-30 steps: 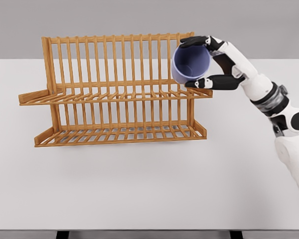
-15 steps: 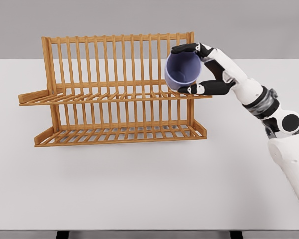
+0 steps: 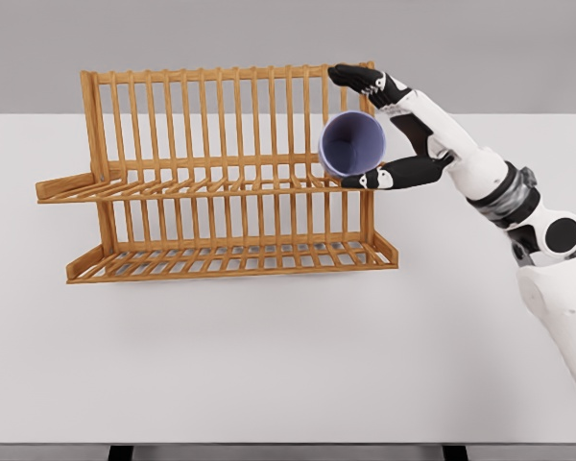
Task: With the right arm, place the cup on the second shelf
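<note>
A wooden two-tier dish rack (image 3: 221,173) stands on the white worktop (image 3: 288,355), set toward the far edge and left of centre. The purple cup (image 3: 352,144) stands roughly upright at the right-hand end of the rack's upper shelf (image 3: 221,184), its open mouth turned toward the camera and its lower rim resting on or just above the shelf slats; contact cannot be confirmed from this view. The right hand (image 3: 384,125) reaches in from the right edge of the worktop and sits directly beside the cup, on the cup's right. The hand is spread wide: the upper fingers (image 3: 357,76) extend above the cup, level with the rack's top rail, with a visible gap between them and the cup's rim, while the thumb (image 3: 376,179) lies just below and to the right of the cup, at shelf level, close to its lower rim. The cup thus sits within the open span of the hand and is not clamped. The lower shelf (image 3: 230,259) carries nothing. The left arm does not appear in the head view.
</note>
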